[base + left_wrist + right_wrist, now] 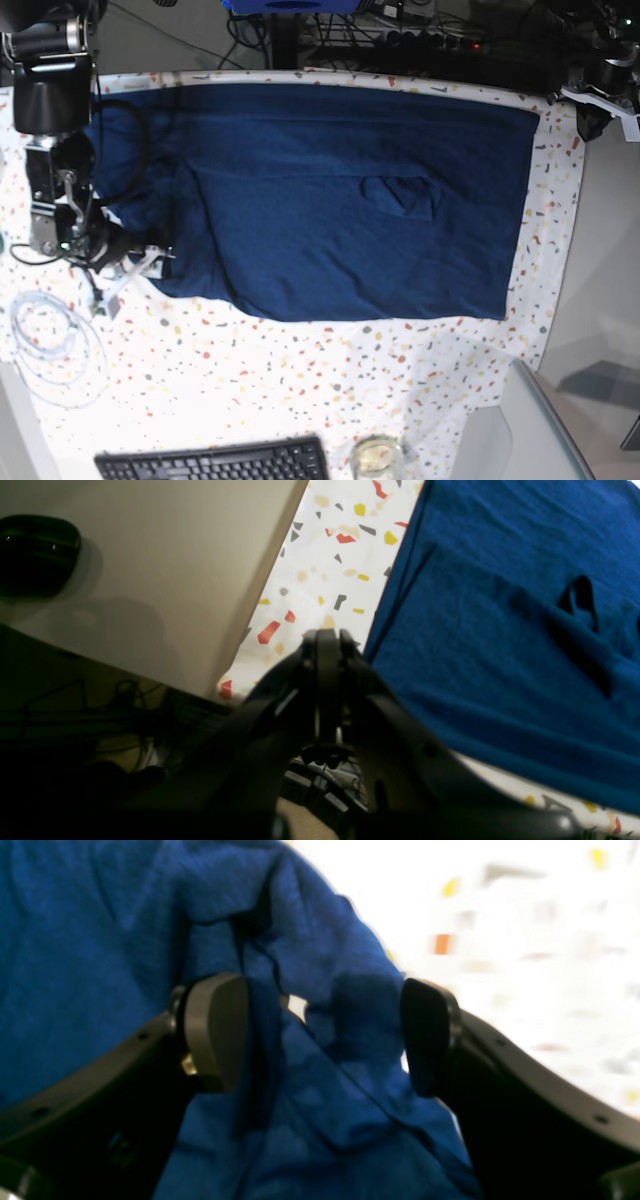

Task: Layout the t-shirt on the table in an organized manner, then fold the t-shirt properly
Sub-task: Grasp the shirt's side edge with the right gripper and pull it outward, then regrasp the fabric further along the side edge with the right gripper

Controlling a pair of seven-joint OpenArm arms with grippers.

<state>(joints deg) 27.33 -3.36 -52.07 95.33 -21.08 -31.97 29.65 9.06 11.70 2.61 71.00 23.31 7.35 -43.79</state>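
The navy-blue t-shirt [340, 200] lies spread nearly flat across the speckled table [300, 380], with a small crease near its middle. My right gripper [325, 1035] is at the shirt's near-left sleeve corner [160, 255]. It is open, its two pads [217, 1030] wide apart on either side of a raised fold of blue fabric [350, 1005]. My left gripper [327, 640] is shut with nothing in it. It hovers over the speckled cloth just beside the shirt's edge [395, 605], at the table's far right corner [590, 115].
A black keyboard [215, 462] and a small glass [375, 458] sit at the front edge. A coil of white cable [50, 340] lies at the front left. A plain grey surface [150, 580] with a black rounded object [37, 555] borders the cloth.
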